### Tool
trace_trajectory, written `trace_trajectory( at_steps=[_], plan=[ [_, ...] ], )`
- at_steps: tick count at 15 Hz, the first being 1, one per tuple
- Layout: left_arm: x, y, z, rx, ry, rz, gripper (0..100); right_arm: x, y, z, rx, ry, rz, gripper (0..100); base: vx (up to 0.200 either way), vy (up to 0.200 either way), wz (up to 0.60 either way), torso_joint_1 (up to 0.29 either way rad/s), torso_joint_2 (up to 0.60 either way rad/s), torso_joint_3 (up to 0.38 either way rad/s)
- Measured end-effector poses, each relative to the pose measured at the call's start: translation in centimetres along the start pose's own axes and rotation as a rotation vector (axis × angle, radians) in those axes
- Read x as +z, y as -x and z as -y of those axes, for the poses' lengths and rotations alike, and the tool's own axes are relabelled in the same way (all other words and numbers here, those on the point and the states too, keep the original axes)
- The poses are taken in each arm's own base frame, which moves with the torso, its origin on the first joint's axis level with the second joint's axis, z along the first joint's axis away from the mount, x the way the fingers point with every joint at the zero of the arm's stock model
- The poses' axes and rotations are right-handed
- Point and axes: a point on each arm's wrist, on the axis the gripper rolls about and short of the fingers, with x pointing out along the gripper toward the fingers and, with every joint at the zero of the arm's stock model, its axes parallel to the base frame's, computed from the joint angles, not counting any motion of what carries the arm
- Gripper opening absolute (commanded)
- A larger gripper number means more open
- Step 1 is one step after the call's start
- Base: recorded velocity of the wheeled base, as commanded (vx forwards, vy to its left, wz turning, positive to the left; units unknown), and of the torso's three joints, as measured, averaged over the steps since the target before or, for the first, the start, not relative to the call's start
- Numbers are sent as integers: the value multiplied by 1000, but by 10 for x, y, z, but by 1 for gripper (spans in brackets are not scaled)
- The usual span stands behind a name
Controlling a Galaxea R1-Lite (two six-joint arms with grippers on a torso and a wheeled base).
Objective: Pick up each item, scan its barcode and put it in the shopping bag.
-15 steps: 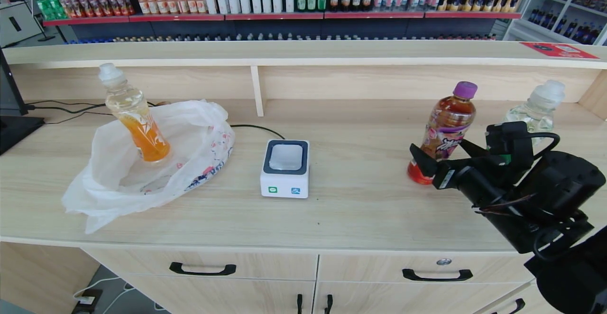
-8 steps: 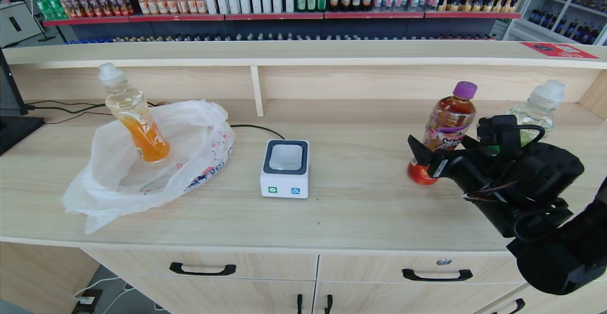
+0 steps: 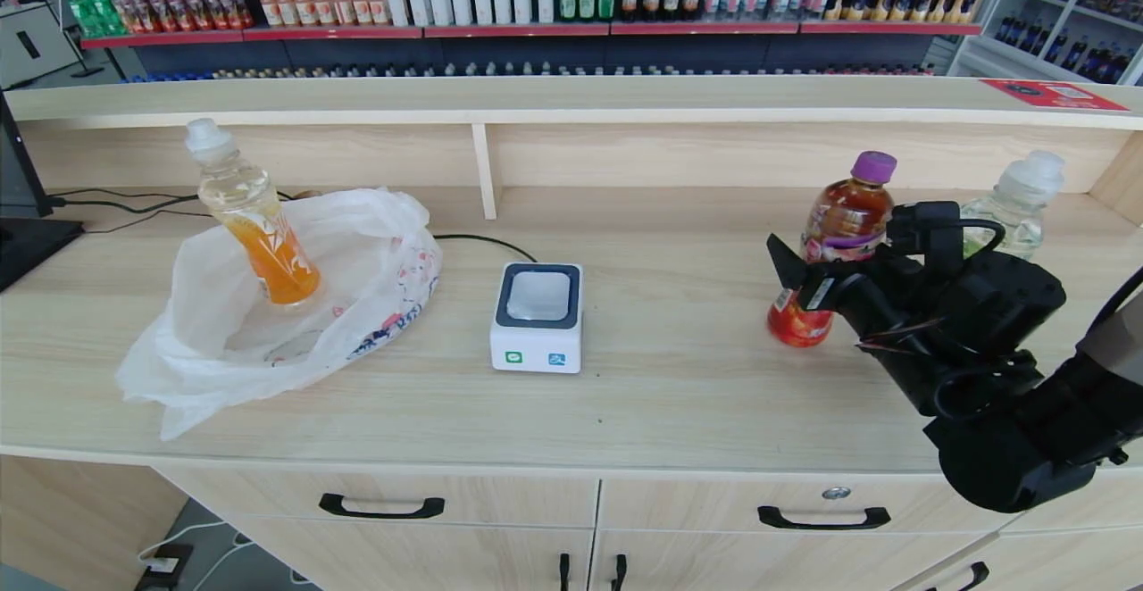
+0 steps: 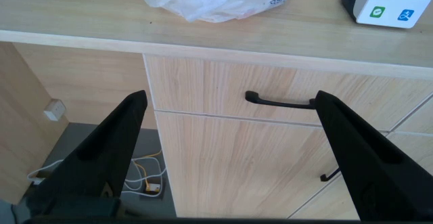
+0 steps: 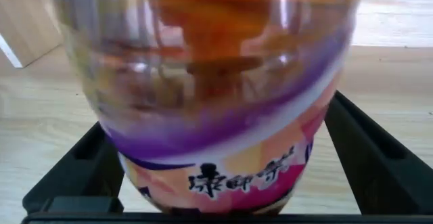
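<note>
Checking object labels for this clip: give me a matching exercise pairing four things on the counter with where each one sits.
1. orange-drink plastic bottle with white cap
2. purple-capped plastic bottle of amber drink
3. clear plastic bottle with white cap
4. white box-shaped barcode scanner

A. middle of the wooden counter
B. standing in the white plastic shopping bag
C. at the right tool
D. far right, behind the right arm

Pairs: 1-B, 2-C, 3-D, 4-A
</note>
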Motion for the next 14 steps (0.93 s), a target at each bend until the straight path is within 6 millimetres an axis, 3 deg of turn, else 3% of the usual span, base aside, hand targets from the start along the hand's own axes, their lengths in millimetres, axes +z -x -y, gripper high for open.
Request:
trace_trajectory(
  at_steps=[5,6,14],
  plan=[
    [0,0,0,0,0,0,100,-6,-4,2,-8,-7,-8,100,0,0,0,0,0,0],
    [0,0,0,0,0,0,100,-7,-5,2,-8,-7,-9,0,0,0,0,0,0,0],
    [0,0,0,0,0,0,100,-3,-5,3,-10,-20,1,0,0,0,0,0,0,0]
  ],
)
